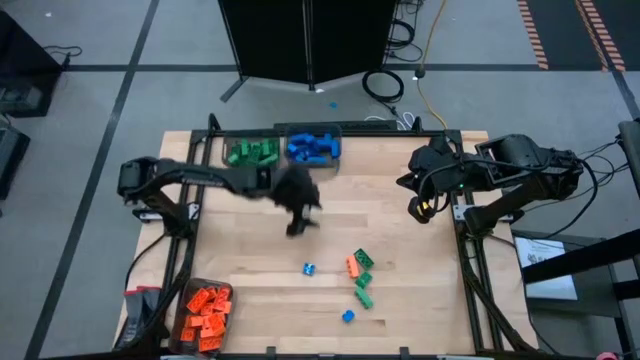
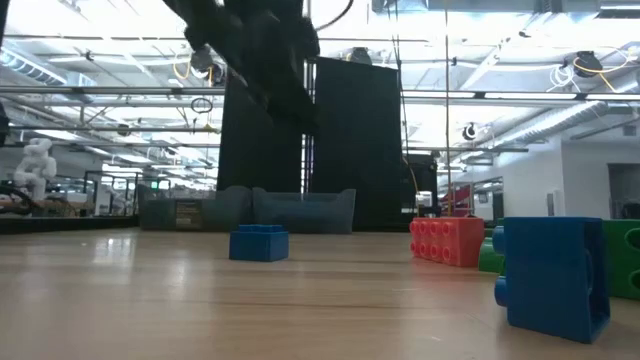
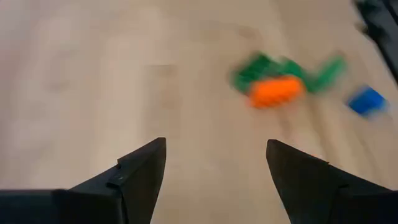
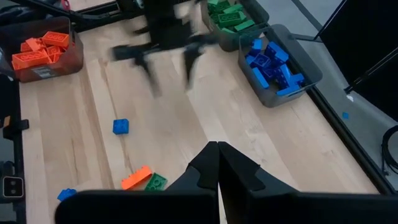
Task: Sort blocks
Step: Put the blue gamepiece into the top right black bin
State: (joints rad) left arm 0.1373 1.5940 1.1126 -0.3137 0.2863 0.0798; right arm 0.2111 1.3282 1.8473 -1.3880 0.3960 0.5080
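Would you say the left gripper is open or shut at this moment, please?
Open. In its wrist view the left gripper shows two dark fingers set wide apart with bare table between them, holding nothing.

Left gripper open over bare wood: nothing under or between the fingers. Ahead of it, a loose cluster of blocks, one blue block nearer. Behind it, green bin and blue bin wall off the table edge. Right gripper well aside.
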